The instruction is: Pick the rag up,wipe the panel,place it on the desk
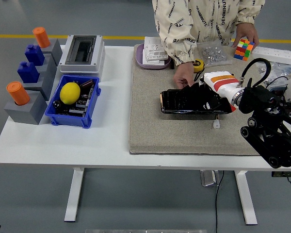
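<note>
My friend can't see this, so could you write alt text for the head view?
The robot's right hand rests on a black panel lying on a grey mat, while a person's hand steadies the panel's far edge. A blue bin sits at left.

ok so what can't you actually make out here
Head view only:
- Rag: not distinguishable; it is black against the black panel, so the right hand's grip is unclear.
- Left arm: outside the frame.
- Blue bin contents under the lemon: too small.
- Person: cut off by the top edge.
</note>
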`<action>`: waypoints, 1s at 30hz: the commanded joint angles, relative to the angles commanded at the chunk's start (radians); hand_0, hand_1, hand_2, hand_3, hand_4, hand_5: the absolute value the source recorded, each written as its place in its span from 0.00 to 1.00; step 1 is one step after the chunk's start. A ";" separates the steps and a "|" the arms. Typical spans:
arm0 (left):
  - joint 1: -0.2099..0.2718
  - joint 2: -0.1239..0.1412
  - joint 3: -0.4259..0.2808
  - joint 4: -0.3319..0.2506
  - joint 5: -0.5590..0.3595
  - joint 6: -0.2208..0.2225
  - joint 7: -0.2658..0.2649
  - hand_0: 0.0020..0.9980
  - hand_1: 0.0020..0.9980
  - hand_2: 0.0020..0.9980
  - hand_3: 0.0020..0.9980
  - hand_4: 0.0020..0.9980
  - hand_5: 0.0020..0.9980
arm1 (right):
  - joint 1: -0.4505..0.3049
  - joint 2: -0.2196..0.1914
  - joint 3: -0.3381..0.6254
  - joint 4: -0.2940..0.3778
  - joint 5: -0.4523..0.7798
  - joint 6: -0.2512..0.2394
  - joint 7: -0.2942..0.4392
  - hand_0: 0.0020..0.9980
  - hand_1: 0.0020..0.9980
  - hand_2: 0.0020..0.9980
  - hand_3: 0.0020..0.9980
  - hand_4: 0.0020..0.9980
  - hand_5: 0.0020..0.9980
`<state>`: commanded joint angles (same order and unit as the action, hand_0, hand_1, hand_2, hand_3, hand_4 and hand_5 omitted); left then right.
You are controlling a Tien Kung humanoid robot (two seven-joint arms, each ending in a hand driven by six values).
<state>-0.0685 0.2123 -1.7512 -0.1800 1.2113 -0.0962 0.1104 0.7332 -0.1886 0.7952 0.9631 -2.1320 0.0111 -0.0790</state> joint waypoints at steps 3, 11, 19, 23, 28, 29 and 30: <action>0.000 0.000 0.002 0.000 -0.001 -0.001 0.000 0.73 0.72 0.77 0.63 0.70 0.59 | 0.009 0.012 -0.019 0.010 0.003 0.000 -0.001 0.25 0.36 0.41 0.40 0.97 0.06; -0.001 0.002 0.006 0.000 -0.002 0.000 0.000 0.73 0.72 0.77 0.63 0.70 0.58 | 0.040 0.051 -0.083 0.031 0.014 0.000 -0.003 0.25 0.36 0.41 0.40 0.96 0.06; -0.004 0.002 0.007 0.000 -0.003 0.000 0.000 0.73 0.72 0.77 0.63 0.70 0.58 | 0.059 0.075 -0.135 0.054 0.024 0.000 -0.005 0.25 0.36 0.41 0.40 0.96 0.06; -0.006 0.003 0.007 0.000 -0.003 -0.001 0.000 0.73 0.72 0.77 0.63 0.70 0.58 | 0.066 0.085 -0.161 0.063 0.027 0.000 -0.006 0.25 0.36 0.41 0.40 0.96 0.06; -0.006 0.003 0.006 0.000 -0.003 0.000 0.000 0.73 0.72 0.77 0.63 0.70 0.58 | 0.072 0.099 -0.200 0.074 0.035 0.001 -0.007 0.25 0.37 0.41 0.40 0.96 0.06; -0.007 0.003 0.006 0.000 -0.002 0.000 0.000 0.73 0.72 0.77 0.63 0.70 0.58 | 0.072 0.100 -0.205 0.075 0.036 0.001 -0.007 0.25 0.37 0.41 0.40 0.96 0.06; -0.007 0.003 0.006 0.000 -0.003 0.000 0.000 0.73 0.72 0.77 0.63 0.70 0.58 | 0.073 0.100 -0.207 0.075 0.036 0.001 -0.007 0.25 0.37 0.41 0.40 0.96 0.06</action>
<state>-0.0752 0.2152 -1.7455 -0.1800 1.2087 -0.0966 0.1103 0.8059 -0.0884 0.5878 1.0381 -2.0957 0.0122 -0.0857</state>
